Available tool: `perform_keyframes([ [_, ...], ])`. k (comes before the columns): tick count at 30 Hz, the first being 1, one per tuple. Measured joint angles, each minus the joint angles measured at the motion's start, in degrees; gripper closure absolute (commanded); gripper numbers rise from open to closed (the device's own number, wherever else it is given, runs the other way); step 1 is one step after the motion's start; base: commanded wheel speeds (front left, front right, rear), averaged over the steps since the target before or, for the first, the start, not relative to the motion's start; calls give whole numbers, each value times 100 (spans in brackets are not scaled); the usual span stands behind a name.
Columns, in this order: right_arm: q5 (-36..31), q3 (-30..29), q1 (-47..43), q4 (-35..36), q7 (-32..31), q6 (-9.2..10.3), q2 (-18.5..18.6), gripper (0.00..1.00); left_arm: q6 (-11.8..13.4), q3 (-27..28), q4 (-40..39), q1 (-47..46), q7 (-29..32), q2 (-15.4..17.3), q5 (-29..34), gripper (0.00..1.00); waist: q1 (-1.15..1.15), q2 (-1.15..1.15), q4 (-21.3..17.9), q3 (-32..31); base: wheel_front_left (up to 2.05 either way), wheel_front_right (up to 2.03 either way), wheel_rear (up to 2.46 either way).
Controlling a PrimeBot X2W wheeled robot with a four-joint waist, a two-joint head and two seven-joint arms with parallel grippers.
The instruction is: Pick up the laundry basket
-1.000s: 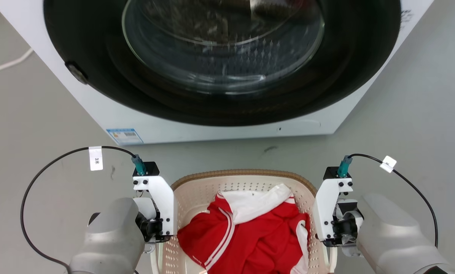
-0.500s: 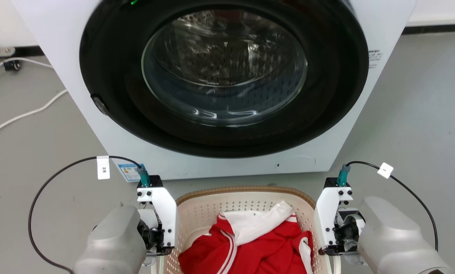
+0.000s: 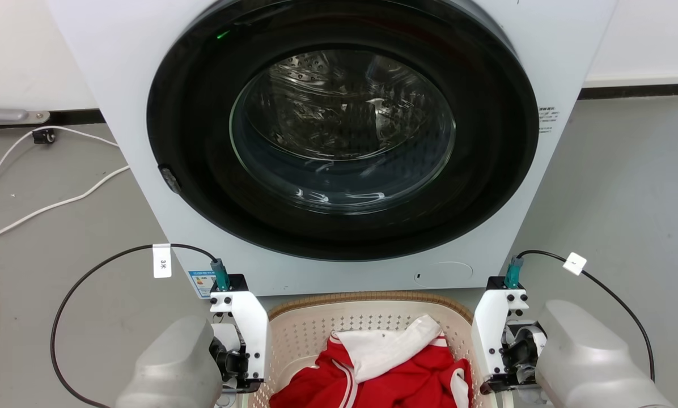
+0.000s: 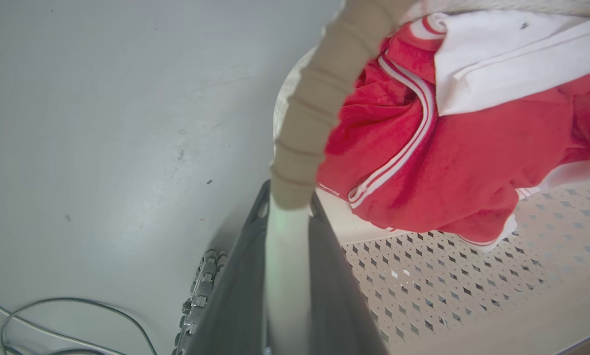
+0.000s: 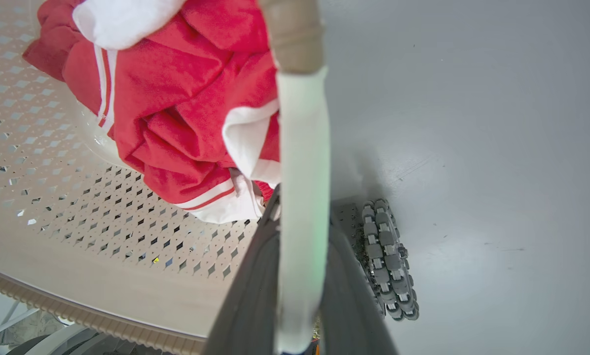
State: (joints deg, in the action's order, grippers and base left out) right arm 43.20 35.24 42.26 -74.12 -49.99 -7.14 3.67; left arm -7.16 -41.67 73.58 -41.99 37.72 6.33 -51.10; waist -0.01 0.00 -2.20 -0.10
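Observation:
The laundry basket [image 3: 316, 328], cream with perforated walls and a tan woven-look rim, sits at the bottom centre of the head view, between my two arms. A red and white garment [image 3: 384, 374] lies inside it. My left gripper [image 4: 289, 197] is shut on the basket's left edge, where the tan rim meets a cream strip. My right gripper [image 5: 302, 207] is shut the same way on the right edge. In the head view the left gripper [image 3: 240, 362] and right gripper [image 3: 500, 362] flank the basket, their fingertips hidden below the rim. Grey floor shows beside the basket.
A white front-loading washing machine [image 3: 118, 85] stands close ahead, its round glass door shut. White cables [image 3: 44, 204] trail on the grey floor at the left. My base's roller wheels [image 5: 386, 256] lie just below the basket's sides.
The head camera has risen and tilted up, so more of the washer and the wall behind it shows. Both grippers keep the same hold on the basket.

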Motion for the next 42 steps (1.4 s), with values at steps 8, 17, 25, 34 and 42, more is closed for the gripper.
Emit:
perform_keyframes([
  [8,-181,-111,82,1,-54,-2,3,100,0,-41,4,-1,-9,-14,-51,100,0,0,47,-72,0,0,0],
  [17,-288,-258,40,0,-103,-2,0,100,0,-82,19,32,59,-34,-119,100,0,0,47,-117,0,0,0],
  [25,-344,-377,-15,-1,-123,-1,-11,100,0,-148,21,43,16,-31,-160,100,0,0,33,-125,0,0,0],
  [34,-337,-354,-32,11,-124,-1,-13,100,1,-207,25,43,-11,-29,-208,100,0,0,31,-107,0,0,0],
  [42,-221,-257,-71,45,-120,-1,-9,100,1,-252,31,43,-59,-14,-257,100,0,0,21,-104,0,0,0],
])
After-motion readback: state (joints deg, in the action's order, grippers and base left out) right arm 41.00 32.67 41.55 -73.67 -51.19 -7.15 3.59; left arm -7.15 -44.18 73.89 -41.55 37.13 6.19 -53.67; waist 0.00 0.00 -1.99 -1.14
